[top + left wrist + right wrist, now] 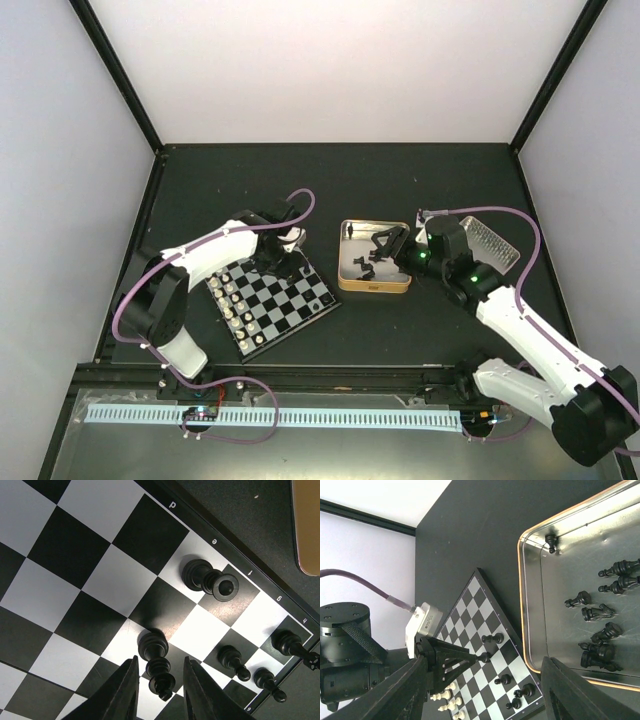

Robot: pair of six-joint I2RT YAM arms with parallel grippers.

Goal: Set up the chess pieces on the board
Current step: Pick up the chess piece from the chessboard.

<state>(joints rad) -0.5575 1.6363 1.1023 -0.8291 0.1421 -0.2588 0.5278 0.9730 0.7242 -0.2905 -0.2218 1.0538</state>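
Observation:
The board [285, 305] lies tilted left of centre, with cream pieces [232, 312] along its left edge. In the left wrist view my left gripper [161, 659] is open, its fingers [122, 690] either side of a tall black piece [152, 644] that stands on the board [100, 587], with gaps on both sides. A rook-like black piece [205, 577] and three small black ones [232, 661] stand near the corner. My right gripper [484, 661] is wide open and empty above the tin [530, 605], which holds several loose black pieces [597, 612].
The gold-rimmed tin [373, 285] sits just right of the board, under my right gripper [382, 250]. A clear ridged lid [492, 240] lies behind the right arm. Black frame posts and white walls enclose the dark table [250, 180].

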